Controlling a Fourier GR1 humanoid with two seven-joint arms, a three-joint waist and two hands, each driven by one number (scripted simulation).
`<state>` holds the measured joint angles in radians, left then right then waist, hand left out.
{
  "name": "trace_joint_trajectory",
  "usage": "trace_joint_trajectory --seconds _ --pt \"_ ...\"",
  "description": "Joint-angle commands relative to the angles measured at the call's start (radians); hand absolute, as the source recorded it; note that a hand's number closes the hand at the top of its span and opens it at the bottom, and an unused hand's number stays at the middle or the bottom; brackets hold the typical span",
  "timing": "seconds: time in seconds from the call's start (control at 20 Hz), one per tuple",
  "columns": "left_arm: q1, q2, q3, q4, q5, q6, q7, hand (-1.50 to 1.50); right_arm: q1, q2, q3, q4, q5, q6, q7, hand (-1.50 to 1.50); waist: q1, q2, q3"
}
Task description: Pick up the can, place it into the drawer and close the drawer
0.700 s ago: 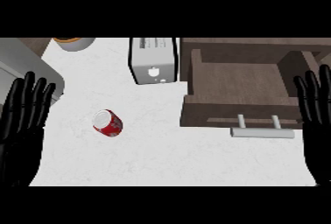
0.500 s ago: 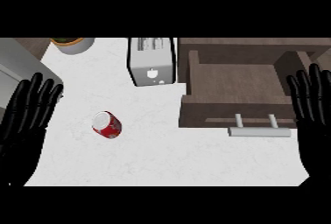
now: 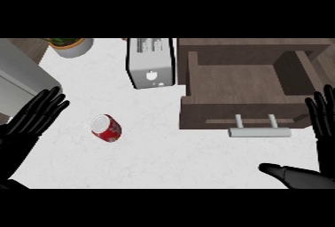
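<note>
A white counter [image 3: 170, 150] is seen from above, with an open brown drawer [image 3: 242, 88] at its far right side. The left hand [image 3: 29, 122] is shown at the left edge, fingers straight and spread apart, nothing held. The red can [image 3: 106, 128] is found standing upright just to the right of that hand, not touched. The right hand [image 3: 321, 133] is shown at the right edge, fingers straight, thumb extended, beside the drawer's handle [image 3: 258, 131]. A toaster [image 3: 152, 68] and a potted plant [image 3: 68, 44] are placed farther back.
</note>
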<state>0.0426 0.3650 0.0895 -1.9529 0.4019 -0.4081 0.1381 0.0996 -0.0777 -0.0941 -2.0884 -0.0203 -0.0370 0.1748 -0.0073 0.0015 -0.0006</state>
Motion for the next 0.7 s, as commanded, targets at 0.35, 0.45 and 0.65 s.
trace_joint_trajectory --seconds 0.35,0.45,0.65 --pt "0.022 0.150 0.217 0.039 0.270 -0.183 0.112 -1.50 0.242 -0.017 -0.144 -0.079 -0.151 0.138 -0.092 -1.50 0.003 -0.004 0.001" --pt "0.026 0.123 0.214 0.040 0.239 -0.182 0.119 -1.50 0.244 0.019 -0.128 0.011 -0.107 0.147 -0.172 -1.50 0.005 -0.003 0.001" --pt "0.033 0.119 0.235 0.001 0.335 -0.143 0.222 -1.50 0.161 -0.064 -0.238 -0.005 -0.202 0.168 -0.059 -1.50 0.009 -0.003 0.001"
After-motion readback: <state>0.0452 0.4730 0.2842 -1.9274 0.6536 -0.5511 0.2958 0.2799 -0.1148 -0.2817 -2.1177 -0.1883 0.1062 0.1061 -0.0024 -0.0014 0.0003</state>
